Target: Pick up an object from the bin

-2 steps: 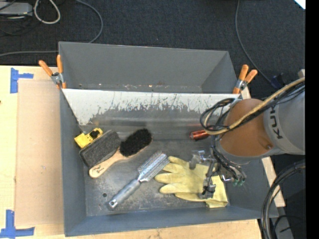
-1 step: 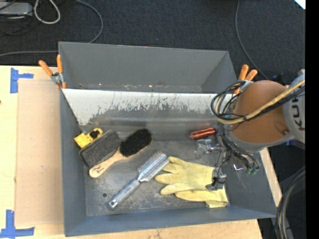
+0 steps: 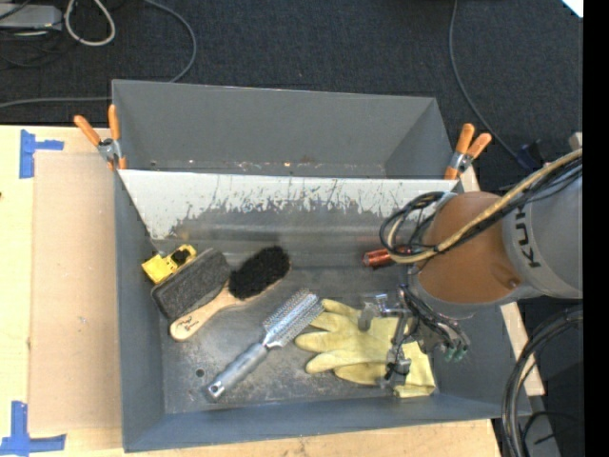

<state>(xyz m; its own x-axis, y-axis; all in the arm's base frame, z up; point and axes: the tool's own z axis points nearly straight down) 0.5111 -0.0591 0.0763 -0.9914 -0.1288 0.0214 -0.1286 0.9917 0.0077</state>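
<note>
My gripper is low in the bin's front right corner, down on the cuff end of a yellow rubber glove. The glove lies flat on the bin floor, its fingers pointing left, and the gripper hides part of its right end. Just left of the glove, a silver metal hairbrush lies at a slant, handle toward the front left. A small red thing lies by the back wall, above the gripper.
Left of centre lie a wooden brush with black bristles, a dark grey block and a yellow toy. The arm's orange cover and cables hang over the bin's right side.
</note>
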